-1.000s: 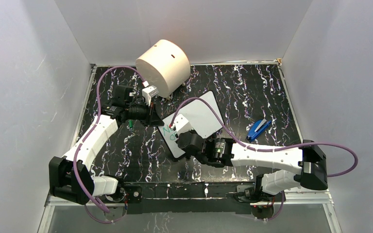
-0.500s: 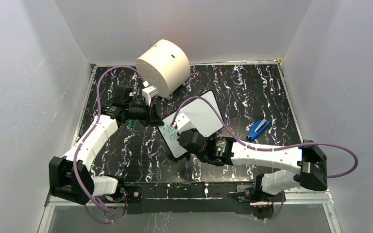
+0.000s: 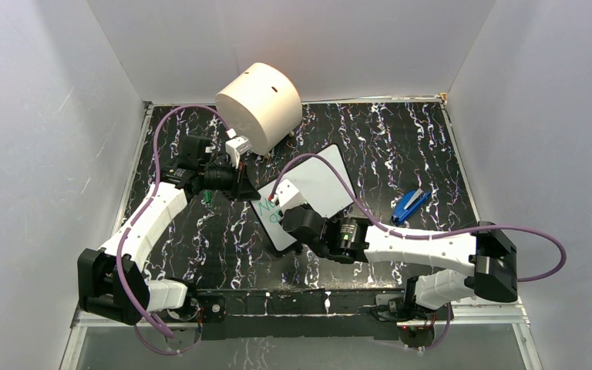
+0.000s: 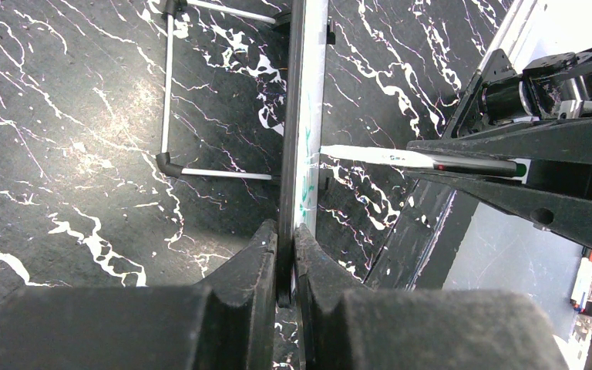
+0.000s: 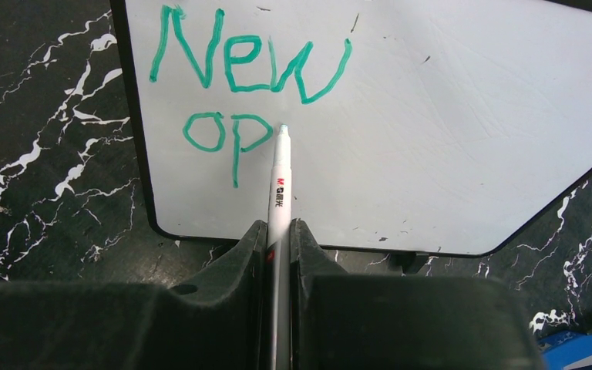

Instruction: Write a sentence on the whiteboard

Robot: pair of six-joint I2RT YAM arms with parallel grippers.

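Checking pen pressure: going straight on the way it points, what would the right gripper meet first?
The whiteboard: the marker it holds has its tip at or nearly on the white face, beside the green "op".

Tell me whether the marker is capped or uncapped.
Uncapped: the marker, clamped in the right gripper, shows its bare tip at the whiteboard, just right of the green "op".

The left arm (image 3: pixel 154 212) goes up from its near-left base toward the far side, then bends at the wrist to point right. The left pincer (image 4: pixel 285 231) is squeezed tight on the edge of the whiteboard (image 4: pixel 314 92). The right arm (image 3: pixel 424 247) stretches low from the near right, pointing left. The right pincer (image 5: pixel 277 231) is closed on a marker (image 5: pixel 280 177).
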